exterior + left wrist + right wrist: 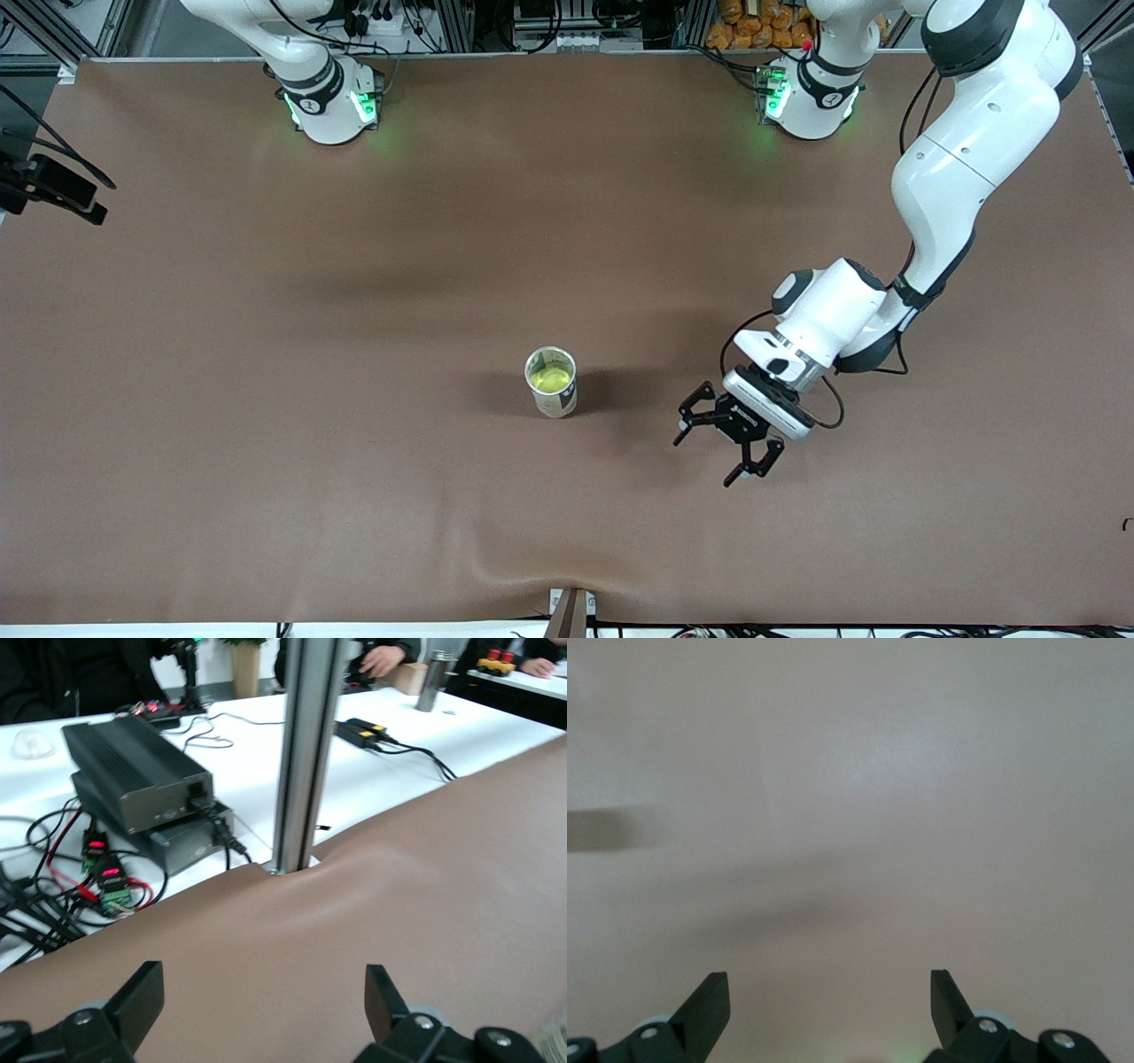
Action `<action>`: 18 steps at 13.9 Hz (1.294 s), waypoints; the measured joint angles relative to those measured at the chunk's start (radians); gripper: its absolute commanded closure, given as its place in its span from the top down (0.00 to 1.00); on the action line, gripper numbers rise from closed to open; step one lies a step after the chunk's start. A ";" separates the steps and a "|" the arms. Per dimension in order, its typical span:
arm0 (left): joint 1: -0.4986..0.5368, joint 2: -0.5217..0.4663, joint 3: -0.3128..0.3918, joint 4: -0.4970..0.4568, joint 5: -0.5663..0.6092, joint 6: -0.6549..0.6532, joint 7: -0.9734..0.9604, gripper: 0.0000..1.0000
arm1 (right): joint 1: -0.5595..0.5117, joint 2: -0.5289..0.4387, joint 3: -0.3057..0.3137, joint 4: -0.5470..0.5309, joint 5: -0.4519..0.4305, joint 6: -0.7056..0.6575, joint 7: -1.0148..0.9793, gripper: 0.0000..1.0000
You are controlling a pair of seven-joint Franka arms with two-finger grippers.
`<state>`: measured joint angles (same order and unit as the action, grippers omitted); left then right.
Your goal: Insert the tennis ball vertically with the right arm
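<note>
A yellow-green tennis ball (pixel 552 379) sits inside an upright pale cup (pixel 558 403) near the middle of the table. My left gripper (pixel 706 460) is open and empty, well above the table beside the cup, toward the left arm's end. In the left wrist view its fingers (pixel 142 994) stand wide apart over bare mat. My right gripper (pixel 830 997) is open and empty over bare brown mat in the right wrist view. It is at the far left edge of the front view; the right arm's base (pixel 328 97) also shows in that view.
A brown mat (pixel 354 354) covers the table. A metal post (pixel 301 753) stands at the table's front edge, with black boxes (pixel 133 780) and cables on a white bench past it.
</note>
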<state>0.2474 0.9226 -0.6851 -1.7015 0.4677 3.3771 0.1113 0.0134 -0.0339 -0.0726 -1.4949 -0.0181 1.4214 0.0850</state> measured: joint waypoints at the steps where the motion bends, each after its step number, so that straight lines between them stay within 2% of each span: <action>1: -0.006 0.000 0.011 0.009 -0.023 -0.019 -0.008 1.00 | 0.000 0.000 0.000 0.005 0.000 -0.028 0.000 1.00; 5: -0.068 0.000 0.084 0.066 -0.071 -0.111 -0.040 1.00 | 0.000 0.005 0.012 0.010 0.000 -0.038 -0.003 1.00; 13: -0.067 -0.009 0.129 0.144 -0.082 -0.314 -0.068 1.00 | 0.000 0.007 0.012 0.014 0.000 -0.039 -0.118 1.00; 15: -0.061 -0.050 0.130 0.156 -0.082 -0.407 -0.089 1.00 | 0.000 0.008 0.012 0.017 0.000 -0.039 -0.119 1.00; 18: -0.059 -0.183 0.129 0.164 -0.082 -0.640 -0.160 1.00 | 0.000 0.008 0.012 0.018 0.000 -0.038 -0.120 1.00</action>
<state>0.1880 0.7396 -0.5557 -1.5379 0.3855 2.7369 -0.0484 0.0131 -0.0258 -0.0606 -1.4768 -0.0180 1.3838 -0.0347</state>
